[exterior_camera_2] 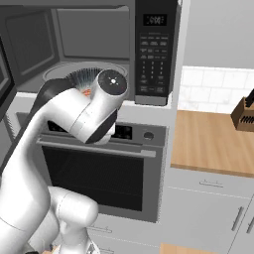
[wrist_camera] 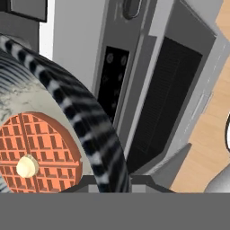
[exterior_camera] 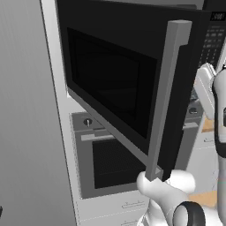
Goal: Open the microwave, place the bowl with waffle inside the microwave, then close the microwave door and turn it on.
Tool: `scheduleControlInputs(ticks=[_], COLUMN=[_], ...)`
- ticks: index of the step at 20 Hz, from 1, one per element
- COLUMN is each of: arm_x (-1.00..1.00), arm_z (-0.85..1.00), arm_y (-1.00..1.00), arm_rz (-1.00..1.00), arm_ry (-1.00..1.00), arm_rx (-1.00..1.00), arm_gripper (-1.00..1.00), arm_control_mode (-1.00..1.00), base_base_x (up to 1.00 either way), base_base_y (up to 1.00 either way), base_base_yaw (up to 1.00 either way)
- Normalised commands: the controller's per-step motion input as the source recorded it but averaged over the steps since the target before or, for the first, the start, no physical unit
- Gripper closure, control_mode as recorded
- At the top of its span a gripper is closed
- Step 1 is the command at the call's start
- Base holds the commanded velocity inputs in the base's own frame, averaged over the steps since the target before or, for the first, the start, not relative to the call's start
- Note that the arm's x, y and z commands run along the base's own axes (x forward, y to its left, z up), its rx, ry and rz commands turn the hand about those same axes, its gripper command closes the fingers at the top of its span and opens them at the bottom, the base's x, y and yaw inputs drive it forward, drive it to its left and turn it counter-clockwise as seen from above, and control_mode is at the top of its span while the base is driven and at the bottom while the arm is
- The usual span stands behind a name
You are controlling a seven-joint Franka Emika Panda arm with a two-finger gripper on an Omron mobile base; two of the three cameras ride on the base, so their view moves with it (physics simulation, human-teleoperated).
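The microwave (exterior_camera_2: 154,49) stands with its cavity exposed and a round turntable inside. The microwave door (exterior_camera: 110,84) is swung wide out to the left, its tall silver handle (exterior_camera: 170,97) toward me. The bowl with waffle (exterior_camera_2: 83,78), dark with a pale-striped rim, sits at the front of the cavity over the turntable, half hidden behind my wrist. Close up, the bowl's rim (wrist_camera: 85,121) curves around an orange waffle (wrist_camera: 40,152) with a pale dab on it. My gripper (wrist_camera: 117,184) is shut on that rim at its near edge.
A silver-fronted oven (exterior_camera_2: 104,173) with a horizontal handle sits directly below the microwave. To the right runs a wooden counter (exterior_camera_2: 213,139) with a knife block (exterior_camera_2: 244,115). The open door fills the space left of my arm.
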Motion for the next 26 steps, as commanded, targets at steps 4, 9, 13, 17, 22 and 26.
scheduleControlInputs(ticks=[4,9,13,17,22,26], arm_x=[0.5,0.32,0.29,0.57,0.65,0.61], arm_z=[0.14,0.28,0.28,0.2,0.05,0.0], arm_y=[0.51,0.34,0.25,0.38,0.19,0.1], arm_rz=[0.0,0.0,0.0,0.0,-0.03,-0.05], arm_ry=[0.0,0.0,0.0,0.0,0.0,0.0], arm_rx=[-0.02,0.0,0.0,0.0,0.0,0.0], arm_gripper=[1.0,1.0,1.0,1.0,1.0,1.0], arm_control_mode=[-1.0,-1.0,-1.0,-1.0,-1.0,-1.0], base_base_x=[0.0,0.0,0.0,0.0,0.0,0.0], base_base_y=[0.0,0.0,0.0,0.0,0.0,0.0], base_base_yaw=[0.0,0.0,0.0,0.0,0.0,0.0])
